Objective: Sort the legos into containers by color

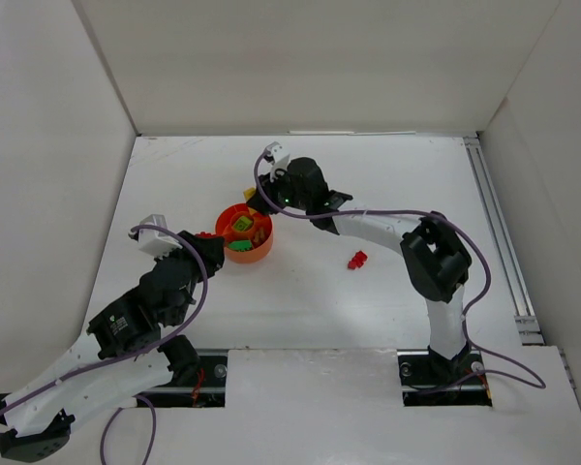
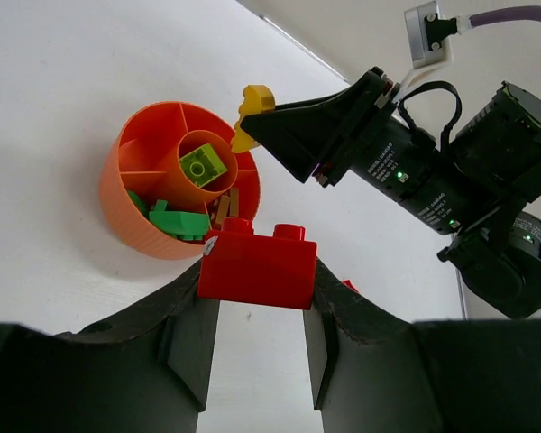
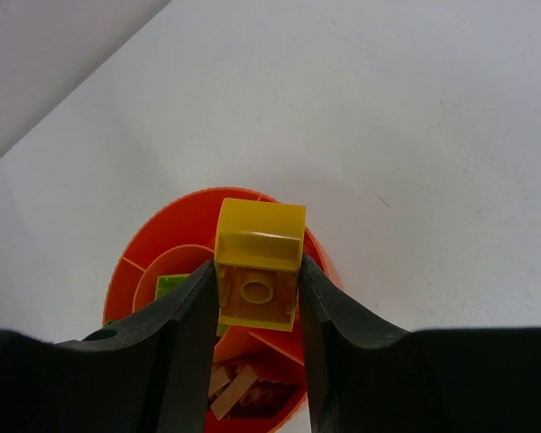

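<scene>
Two grippers, one bowl, several bricks.

1. Right gripper: clenched on a yellow brick, which hangs just above the bowl's rim, not over its middle.
2. Left gripper: clamped on a red brick. The bowl lies just ahead of it and the right gripper is close above and beyond.
3. Bowl: orange-red and divided. It sits directly beneath the right gripper.
4. Contents: a lime brick in the centre well, and green bricks in an outer section on the left gripper's side and brown bricks in another.
5. Loose red brick: on the table, well off to the side of both grippers.

Risks: released here, the yellow brick may strike the rim or a divider and tumble outside or into the wrong section. With both grippers crowding the bowl, a further advance by the left could knock the right or shove the bowl.
</scene>
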`<act>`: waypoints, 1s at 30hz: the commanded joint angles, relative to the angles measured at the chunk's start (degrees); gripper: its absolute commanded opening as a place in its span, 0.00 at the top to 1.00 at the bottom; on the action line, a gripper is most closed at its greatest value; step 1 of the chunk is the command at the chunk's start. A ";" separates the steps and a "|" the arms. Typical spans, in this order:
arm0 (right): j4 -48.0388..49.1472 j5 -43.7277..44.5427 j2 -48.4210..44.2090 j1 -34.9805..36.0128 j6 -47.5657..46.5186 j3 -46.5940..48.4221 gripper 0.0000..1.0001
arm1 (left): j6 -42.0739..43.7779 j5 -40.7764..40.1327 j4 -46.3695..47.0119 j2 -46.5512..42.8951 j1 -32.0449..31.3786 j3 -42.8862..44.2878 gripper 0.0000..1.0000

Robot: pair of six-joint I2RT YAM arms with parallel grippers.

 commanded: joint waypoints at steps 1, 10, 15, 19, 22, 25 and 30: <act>2.49 -0.52 -1.01 0.51 1.72 -1.07 0.69 | -0.32 -1.44 0.54 -0.57 -0.07 0.40 0.85; 2.49 0.96 -1.01 0.51 2.86 -2.82 0.64 | -0.84 -1.44 0.01 -0.57 -0.07 0.40 0.85; 2.49 4.30 -2.76 0.51 4.09 -3.44 0.64 | -0.84 -1.44 0.01 -1.10 -0.07 0.40 0.85; 3.10 4.58 -4.17 -0.80 4.62 -3.44 0.64 | -0.84 -0.92 0.01 -1.10 -0.07 0.40 0.85; 4.16 3.34 -5.22 -0.81 4.01 -2.13 0.64 | -0.84 -0.92 0.01 -1.10 -0.07 0.40 0.85; 4.16 2.02 -4.70 -0.81 3.39 -2.13 0.64 | -0.84 -0.92 0.63 -1.10 -0.07 0.40 0.85; 4.16 0.79 -3.47 -0.81 3.39 -2.65 0.64 | -0.84 -0.92 0.63 -1.10 -0.07 0.40 0.85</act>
